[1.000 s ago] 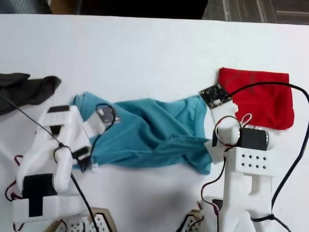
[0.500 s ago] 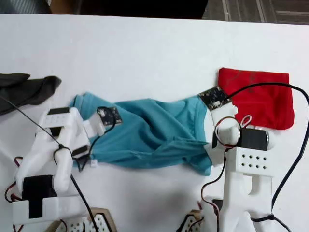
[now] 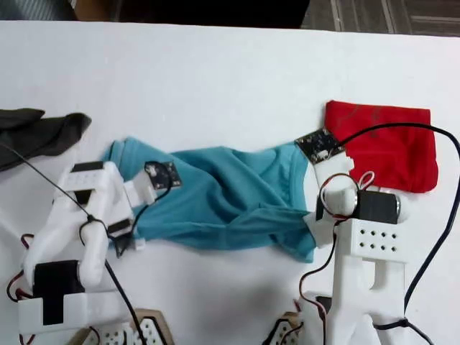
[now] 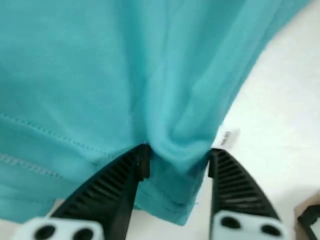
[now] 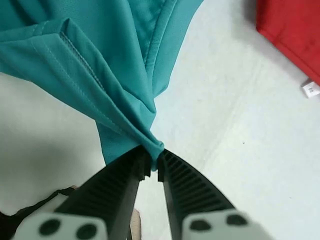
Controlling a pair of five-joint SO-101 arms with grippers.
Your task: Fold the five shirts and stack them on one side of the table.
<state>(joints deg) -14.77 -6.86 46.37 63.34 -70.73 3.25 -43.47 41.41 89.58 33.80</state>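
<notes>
A teal shirt (image 3: 223, 194) lies crumpled and stretched across the middle of the table between the two arms. My left gripper (image 3: 128, 241) is at its lower left corner. In the left wrist view its jaws (image 4: 177, 160) squeeze a thick puckered fold of teal cloth (image 4: 125, 65) beside a small white label (image 4: 229, 139). My right gripper (image 3: 310, 219) is at the shirt's lower right corner, shut on a thin bunched edge (image 5: 154, 167) of the teal cloth (image 5: 100, 60). A folded red shirt (image 3: 384, 144) lies flat to the right of the teal one.
A dark grey shirt (image 3: 39, 133) sits crumpled at the left edge. The white table (image 3: 215, 72) stretches bare behind the shirts. Cables run from both arms, one looping over the red shirt (image 5: 295, 25). The arm bases stand at the near edge.
My left wrist has shifted slightly and turned, and the teal shirt's left lower edge has bunched a little at its jaws. The right arm and the red shirt have stayed put.
</notes>
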